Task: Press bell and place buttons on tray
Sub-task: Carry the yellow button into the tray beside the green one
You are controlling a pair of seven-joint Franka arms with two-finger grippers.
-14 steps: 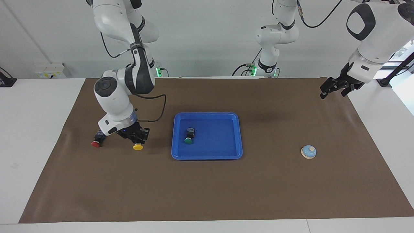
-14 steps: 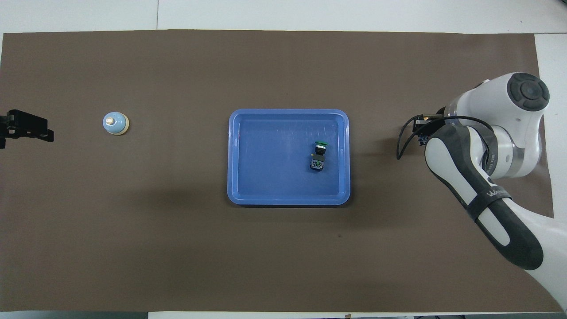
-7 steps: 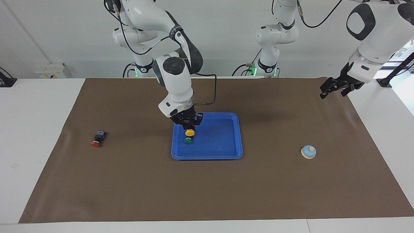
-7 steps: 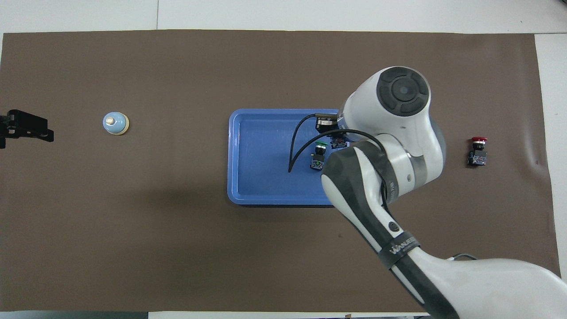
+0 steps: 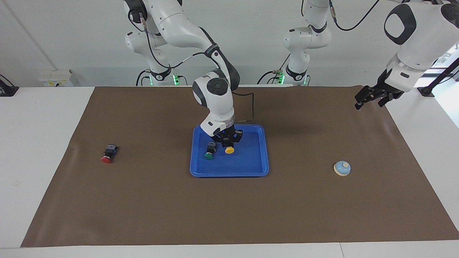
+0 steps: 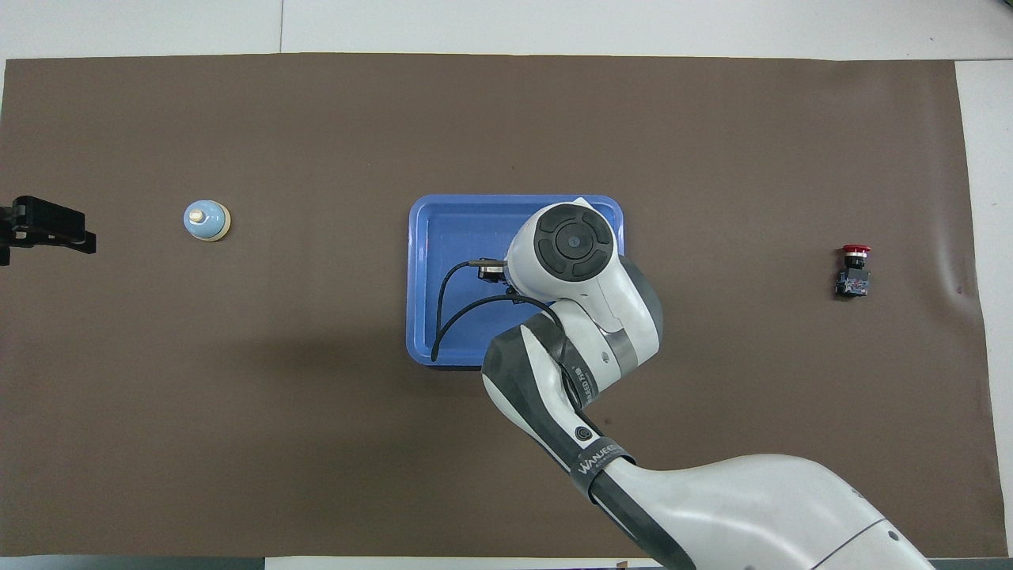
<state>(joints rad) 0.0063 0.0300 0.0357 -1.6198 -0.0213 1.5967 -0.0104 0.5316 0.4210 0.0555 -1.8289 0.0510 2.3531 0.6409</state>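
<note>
Brown mat [image 5: 229, 208]: covers most of the white bench [image 5: 39, 143]; all task items sit on it.
Tray [image 5: 251, 166]: bright blue, frame centre in both views; partly hidden by right arm in overhead view.
Right gripper [image 5: 228, 143]: down inside tray, jaws clamped on black body of yellow button [image 5: 229, 150]; yellow cap pokes out just below the jaws in facing view. Can't tell if the cap touches tray floor.
Green button [image 5: 208, 155]: lying in tray, just beside yellow one, toward right arm's end; apart from the jaws.
Red button [image 5: 106, 159]: on mat, centre-left of facing frame, centre-right of overhead [image 6: 855, 252]; well apart from tray and from both jaws.
Bell [image 5: 342, 168]: light blue w/ cream knob, lower right of facing frame, centre-left in overhead [image 6: 206, 220]; on mat, toward left arm's end, nothing touching it.
Left gripper [image 5: 369, 96]: upper right of facing frame, up over mat edge, waiting; jaws spread wide, holding nothing; well apart from bell.
Writing: lettering on right arm's dark band in overhead view, starts "WANJEE", rest unclear.
</note>
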